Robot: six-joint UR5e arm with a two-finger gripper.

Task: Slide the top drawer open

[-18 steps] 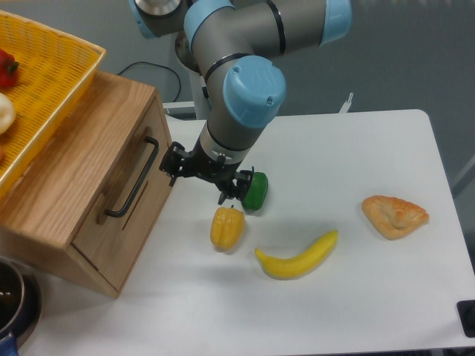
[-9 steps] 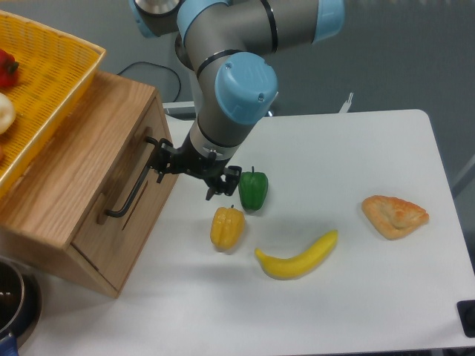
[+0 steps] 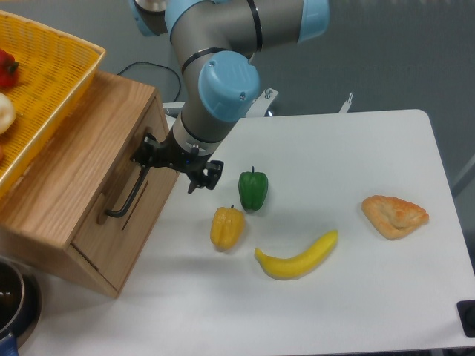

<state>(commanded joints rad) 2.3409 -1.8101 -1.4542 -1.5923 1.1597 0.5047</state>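
Reaching toward the wooden cabinet at the left of the white tabletop (image 3: 356, 148), the pincer (image 3: 158, 165) sits at the upper end of the black bar handle (image 3: 130, 193) on the top drawer (image 3: 126, 215). Its fingers are open, not closed on the bar. The drawer front looks flush with the cabinet. A green pepper (image 3: 253, 190), yellow pepper (image 3: 226, 228), banana (image 3: 297, 257) and pastry (image 3: 394, 215) lie to the right.

**Bystanders on the white table**

A green pepper (image 3: 253, 190) stands just above a yellow pepper (image 3: 226, 228), a banana (image 3: 297, 256) lies near them, and a pastry (image 3: 395, 215) sits well apart (far right); a yellow woven basket (image 3: 52, 81) rests upper left
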